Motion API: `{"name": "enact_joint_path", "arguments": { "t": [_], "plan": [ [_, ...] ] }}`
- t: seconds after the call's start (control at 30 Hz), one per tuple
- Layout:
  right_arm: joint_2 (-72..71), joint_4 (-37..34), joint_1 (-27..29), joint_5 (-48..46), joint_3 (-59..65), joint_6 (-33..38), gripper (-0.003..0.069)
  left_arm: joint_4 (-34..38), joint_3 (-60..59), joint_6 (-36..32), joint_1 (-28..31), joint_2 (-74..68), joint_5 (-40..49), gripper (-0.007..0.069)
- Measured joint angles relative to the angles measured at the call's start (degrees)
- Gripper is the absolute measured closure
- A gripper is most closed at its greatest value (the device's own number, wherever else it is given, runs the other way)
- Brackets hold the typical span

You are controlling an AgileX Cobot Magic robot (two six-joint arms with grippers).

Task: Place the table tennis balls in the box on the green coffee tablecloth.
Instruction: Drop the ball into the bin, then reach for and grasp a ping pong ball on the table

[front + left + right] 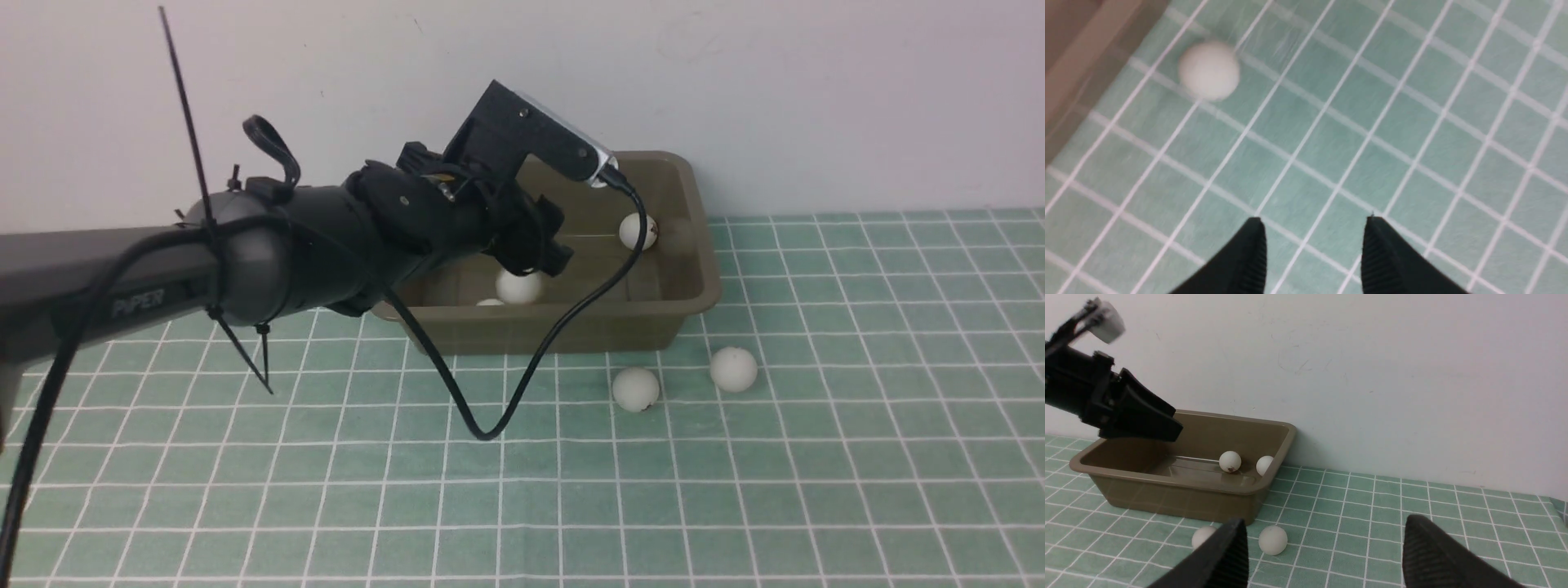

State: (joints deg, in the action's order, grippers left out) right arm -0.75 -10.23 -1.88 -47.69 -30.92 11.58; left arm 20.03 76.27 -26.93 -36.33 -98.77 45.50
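The olive-brown box stands by the wall on the green checked tablecloth. Inside it lie three white table tennis balls; the third barely shows. Two more balls rest on the cloth just in front of the box. My left gripper hovers over the cloth in front of the box. In the blurred left wrist view its jaws stand a little apart with nothing between them, over cloth with one ball. My right gripper is open and empty above the cloth, facing the box.
A white wall rises right behind the box. The left arm's black cable droops in a loop in front of the box, down toward the cloth. A fold at the cloth's edge shows in the right wrist view.
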Motion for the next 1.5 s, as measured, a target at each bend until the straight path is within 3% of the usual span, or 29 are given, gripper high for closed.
{"name": "enact_joint_path", "arguments": {
  "t": [0.27,0.67,0.9,1.13,1.5],
  "plan": [
    [0.0,0.0,0.0,-0.1,0.0,0.0,0.0197,-1.2,0.0,4.6,-5.6,-6.9,-13.9,0.0352],
    [0.0,-0.1,0.0,-2.7,0.0,0.0,0.0197,-1.3,0.0,4.6,-5.9,-12.6,-24.3,0.0140],
    [0.0,-0.1,0.0,-3.1,0.0,0.0,0.0197,-1.2,0.0,4.6,-5.9,-13.8,-30.2,0.0122],
    [0.0,-0.2,0.0,-3.1,0.0,0.0,0.0197,-1.2,0.0,4.6,-5.9,-15.5,-30.4,0.0122],
    [0.0,-0.2,0.0,-3.1,0.0,2.5,0.0197,-1.6,0.0,4.6,-5.9,-10.4,-23.2,0.0122]
  ]
}}
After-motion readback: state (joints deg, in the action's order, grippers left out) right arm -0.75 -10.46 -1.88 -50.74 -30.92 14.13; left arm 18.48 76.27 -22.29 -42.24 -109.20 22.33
